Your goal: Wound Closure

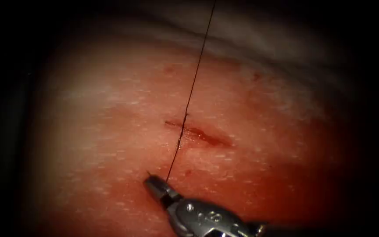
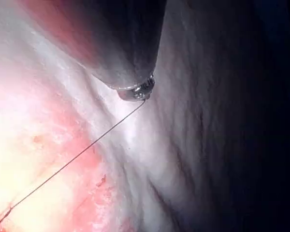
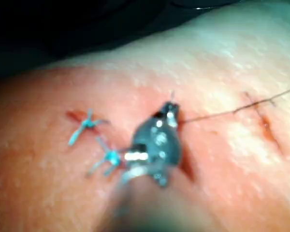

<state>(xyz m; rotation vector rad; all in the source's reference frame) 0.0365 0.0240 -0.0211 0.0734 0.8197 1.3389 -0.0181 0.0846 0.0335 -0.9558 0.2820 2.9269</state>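
Observation:
The tissue [image 1: 110, 109] bears a short cut [image 1: 205, 136] wet with red fluid. A dark thread [image 1: 194, 83] comes down from the far side, crosses the cut's left end and stops at my right tool [image 1: 153, 182], whose jaws are shut on it near its short free end. In the right wrist view the right tool [image 3: 170, 111] holds the thread [image 3: 217, 115], which leads off to the cut [image 3: 268, 128]. In the left wrist view the thread [image 2: 77, 159] runs taut to my left tool [image 2: 135, 91], which holds it. I cannot tell where the needle is.
Two blue knotted stitches [image 3: 87, 123] [image 3: 108, 157] sit on the tissue beside the right tool. Red fluid [image 1: 251, 193] stains the near side of the tissue. Pale tissue [image 2: 193, 159] slopes away under the left tool.

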